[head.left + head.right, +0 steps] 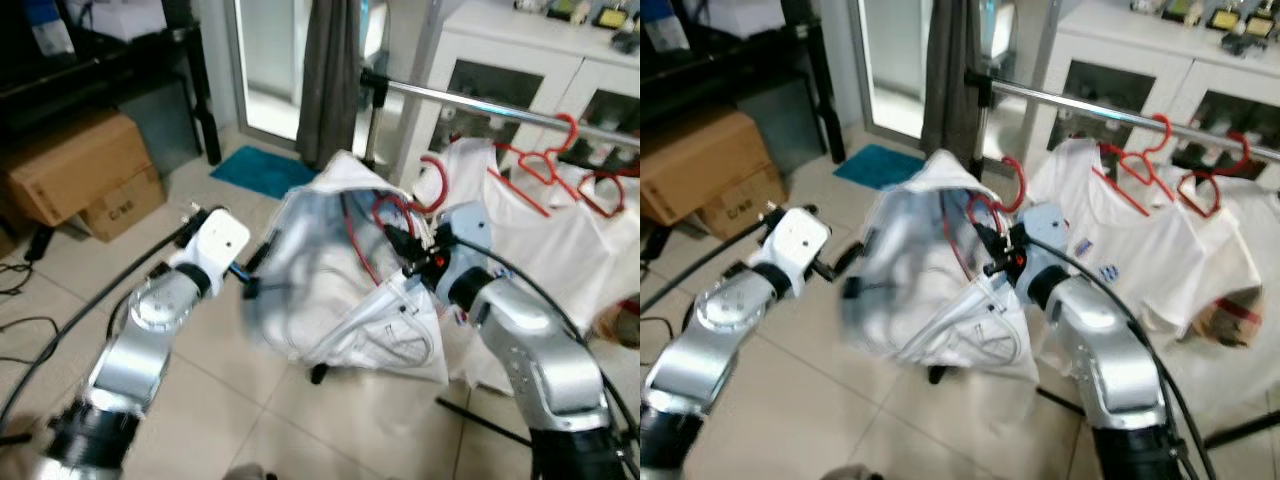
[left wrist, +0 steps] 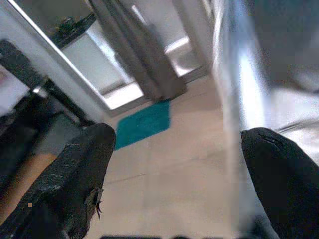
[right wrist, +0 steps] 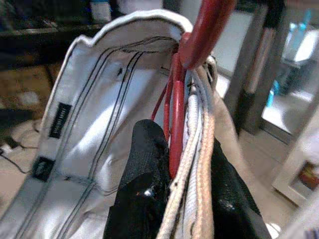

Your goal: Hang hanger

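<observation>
Red hanger with its white shirt is pinched in the right gripper, rail at one o'clock. The left gripper gapes wide at the shirt's edge. Loose cloth could snag the hook short of the rail.

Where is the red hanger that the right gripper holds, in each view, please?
Left eye: hanger at centre, above the right gripper.
Right eye: centre.
Right wrist: between the fingers.
Left wrist: cannot tell.
Shared landmark: the white shirt on it.

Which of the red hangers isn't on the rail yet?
The red hanger clamped in the right gripper, carrying the white shirt. The other hangers already hook over the rail.
</observation>
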Robot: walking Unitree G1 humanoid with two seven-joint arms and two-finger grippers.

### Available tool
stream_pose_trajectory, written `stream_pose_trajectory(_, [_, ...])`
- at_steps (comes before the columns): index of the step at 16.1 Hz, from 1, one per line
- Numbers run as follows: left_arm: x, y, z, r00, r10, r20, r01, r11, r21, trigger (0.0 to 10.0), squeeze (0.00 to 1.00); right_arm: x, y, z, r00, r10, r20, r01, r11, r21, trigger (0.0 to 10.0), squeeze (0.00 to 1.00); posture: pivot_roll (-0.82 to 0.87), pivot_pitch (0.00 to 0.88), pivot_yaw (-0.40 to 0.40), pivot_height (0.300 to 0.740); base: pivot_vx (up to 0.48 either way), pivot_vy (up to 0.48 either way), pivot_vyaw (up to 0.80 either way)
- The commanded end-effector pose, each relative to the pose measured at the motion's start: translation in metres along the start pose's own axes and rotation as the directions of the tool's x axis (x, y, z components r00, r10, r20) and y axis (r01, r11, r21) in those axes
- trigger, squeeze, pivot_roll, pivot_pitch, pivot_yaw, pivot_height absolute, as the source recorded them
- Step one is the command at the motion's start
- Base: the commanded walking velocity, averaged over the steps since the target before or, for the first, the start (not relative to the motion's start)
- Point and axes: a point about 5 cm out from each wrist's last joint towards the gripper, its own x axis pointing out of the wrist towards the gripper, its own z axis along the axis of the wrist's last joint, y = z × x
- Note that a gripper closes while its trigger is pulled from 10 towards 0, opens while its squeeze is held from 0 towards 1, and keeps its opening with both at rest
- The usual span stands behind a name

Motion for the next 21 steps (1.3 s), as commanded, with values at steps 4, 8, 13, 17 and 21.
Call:
stream_pose_trajectory(4, [0.01, -0.011, -0.019, 0.996, -0.091, -0.011, 0.09, 0.992, -0.092, 1.9, 0.0, -0.008, 0.01, 0.026, 0.983, 0.14, 0.116, -0.139, 0.99, -0.016, 0.0, 0.0, -0.03, 0.0, -0.015, 0.74, 0.0, 0.0, 0.0])
stream_pose_trajectory(8, [0.015, -0.019, -0.015, 0.99, -0.131, 0.059, 0.14, 0.967, -0.214, 0.0, 0.0, -0.011, 0.012, 0.028, 0.977, 0.173, 0.122, -0.171, 0.985, -0.02, 0.0, 0.0, -0.04, 0.0, -0.01, 0.74, 0.0, 0.0, 0.0])
stream_pose_trajectory(13, [0.019, -0.026, -0.014, 0.977, -0.179, 0.118, 0.206, 0.936, -0.284, 0.0, 0.0, -0.012, 0.012, 0.029, 0.975, 0.184, 0.121, -0.183, 0.983, -0.023, 0.0, 0.0, -0.05, 0.0, -0.011, 0.74, 0.0, 0.0, 0.0])
stream_pose_trajectory(17, [0.021, -0.031, -0.011, 0.965, -0.216, 0.146, 0.253, 0.914, -0.317, 0.0, 0.0, -0.012, 0.013, 0.03, 0.974, 0.192, 0.121, -0.19, 0.981, -0.028, 0.0, 0.0, -0.06, 0.0, -0.008, 0.74, 0.0, 0.0, 0.0])
stream_pose_trajectory(21, [0.023, -0.033, -0.013, 0.961, -0.235, 0.143, 0.271, 0.897, -0.35, 0.0, 0.0, -0.012, 0.014, 0.03, 0.972, 0.199, 0.122, -0.196, 0.98, -0.032, 0.0, 0.0, -0.06, 0.0, -0.006, 0.74, 0.0, 0.0, 0.0])
